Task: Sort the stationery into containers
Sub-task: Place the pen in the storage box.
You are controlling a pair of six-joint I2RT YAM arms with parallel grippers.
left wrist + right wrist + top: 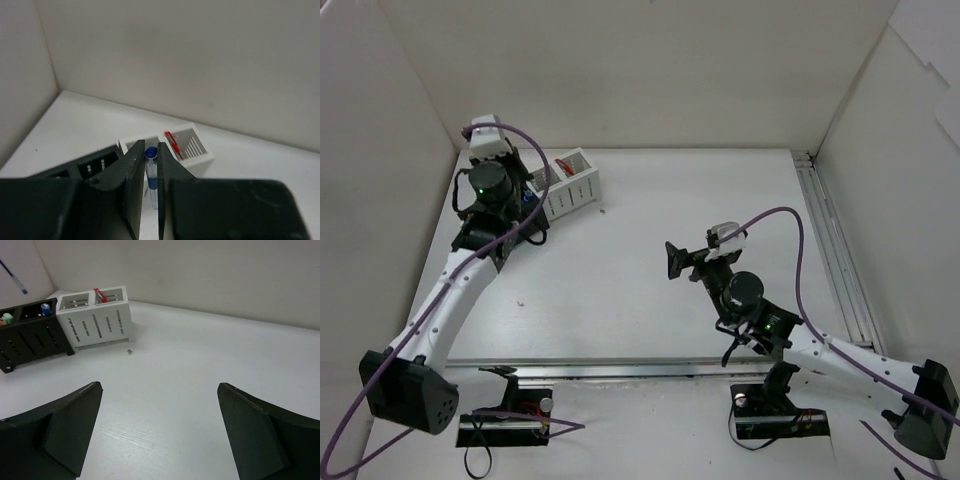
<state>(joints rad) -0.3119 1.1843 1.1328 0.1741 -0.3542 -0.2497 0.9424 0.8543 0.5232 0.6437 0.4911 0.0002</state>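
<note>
My left gripper [151,145] is shut on a clear-blue pen [152,176] with a blue cap, holding it above the containers at the table's far left corner. The white slotted container [196,150] holds a red pen [173,142]; the black container [90,167] stands beside it. In the top view the left gripper [527,205] covers most of the black container, with the white container [570,185] to its right. My right gripper [160,390] stands open over bare table, nothing between its fingers; it is at mid-table [678,262]. From there I see the white container [95,320] and the black container [30,335].
The black container holds a blue-capped item [46,308] and a green-tipped one [7,317]. A small dark speck [130,352] lies on the table by the white container. White walls close in the back and both sides; a metal rail [835,250] runs along the right edge.
</note>
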